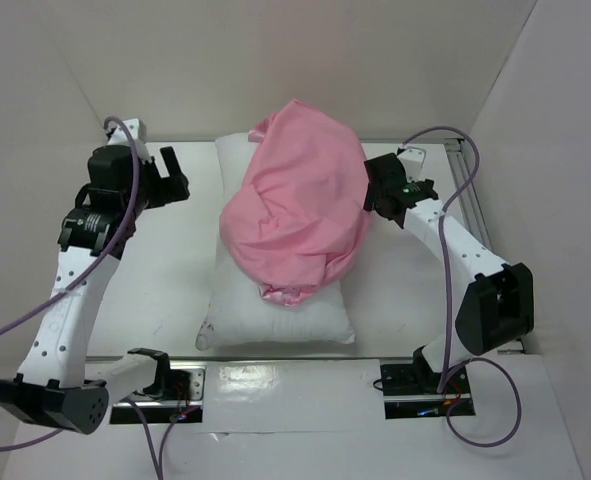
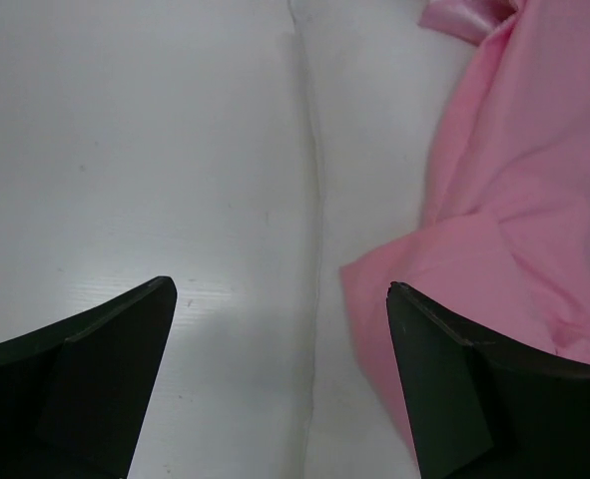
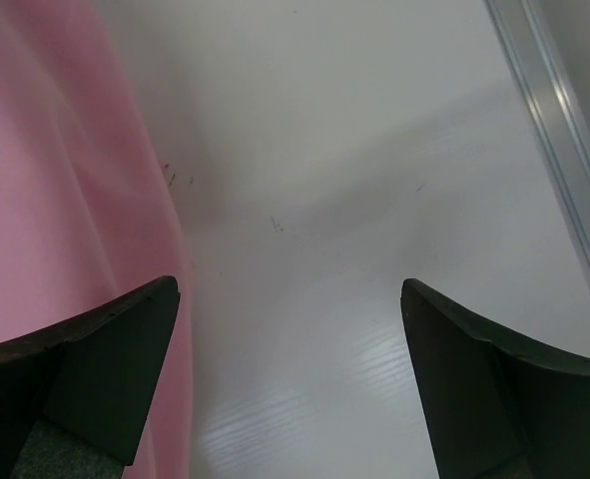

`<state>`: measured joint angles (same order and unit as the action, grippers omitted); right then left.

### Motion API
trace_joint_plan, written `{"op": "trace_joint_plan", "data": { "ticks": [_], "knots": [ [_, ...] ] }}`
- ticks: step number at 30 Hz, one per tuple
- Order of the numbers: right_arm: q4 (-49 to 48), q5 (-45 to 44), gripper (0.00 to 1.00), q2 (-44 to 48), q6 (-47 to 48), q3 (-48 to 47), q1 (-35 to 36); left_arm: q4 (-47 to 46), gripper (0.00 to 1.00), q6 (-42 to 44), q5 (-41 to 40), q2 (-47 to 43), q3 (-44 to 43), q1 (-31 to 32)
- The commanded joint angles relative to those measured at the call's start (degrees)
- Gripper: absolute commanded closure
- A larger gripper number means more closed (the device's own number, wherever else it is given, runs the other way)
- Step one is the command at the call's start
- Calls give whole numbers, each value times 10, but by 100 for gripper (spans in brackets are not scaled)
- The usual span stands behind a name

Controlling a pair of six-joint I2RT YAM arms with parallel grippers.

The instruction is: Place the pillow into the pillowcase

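Observation:
The white pillow (image 1: 285,315) lies flat in the middle of the table. The pink satin pillowcase (image 1: 300,200) is heaped loosely on top of it and covers its far two thirds; the near end and the far left corner stay bare. My left gripper (image 1: 175,175) hovers open just left of the pillow's far left part. In the left wrist view the left gripper (image 2: 280,299) spans the pillow (image 2: 374,150) edge, beside the pillowcase (image 2: 534,200). My right gripper (image 1: 372,187) stands open at the pillowcase's right edge. The right wrist view shows the right gripper (image 3: 290,289) empty, the pillowcase (image 3: 55,200) left.
White walls enclose the table on three sides. An aluminium rail (image 1: 478,205) runs along the right side and shows as the rail (image 3: 554,120) in the right wrist view. Purple cables (image 1: 125,135) loop over both arms. The arm base mounts (image 1: 415,385) sit at the near edge.

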<state>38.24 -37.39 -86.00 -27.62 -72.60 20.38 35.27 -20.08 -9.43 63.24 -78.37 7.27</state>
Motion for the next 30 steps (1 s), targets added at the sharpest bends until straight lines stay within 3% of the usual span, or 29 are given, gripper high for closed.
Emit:
{"op": "trace_joint_plan", "data": {
  "ticks": [1,5,9,12,21,22,23,25,26,30],
  "knots": [
    [-11,41,1,7,-9,-5,4,36,0,-16,101,32,-27,6],
    [-11,130,1,60,28,28,4,47,0,-10,183,58,-27,29],
    [-40,242,1,162,56,96,16,53,0,-10,206,88,-46,81],
    [-40,293,1,221,56,119,16,67,0,-29,195,127,-55,112],
    [47,309,1,244,49,80,21,108,2,-81,102,223,-67,195],
    [47,309,1,244,55,80,21,114,9,-87,97,233,-74,195],
    [55,315,1,244,55,75,21,126,40,-87,97,251,-83,202],
    [71,322,1,244,71,63,21,145,86,-87,102,262,-136,202],
    [78,322,1,238,83,57,21,160,100,-87,102,262,-167,202],
    [97,359,1,244,120,40,21,201,100,-67,122,269,-350,208]
  ]
}}
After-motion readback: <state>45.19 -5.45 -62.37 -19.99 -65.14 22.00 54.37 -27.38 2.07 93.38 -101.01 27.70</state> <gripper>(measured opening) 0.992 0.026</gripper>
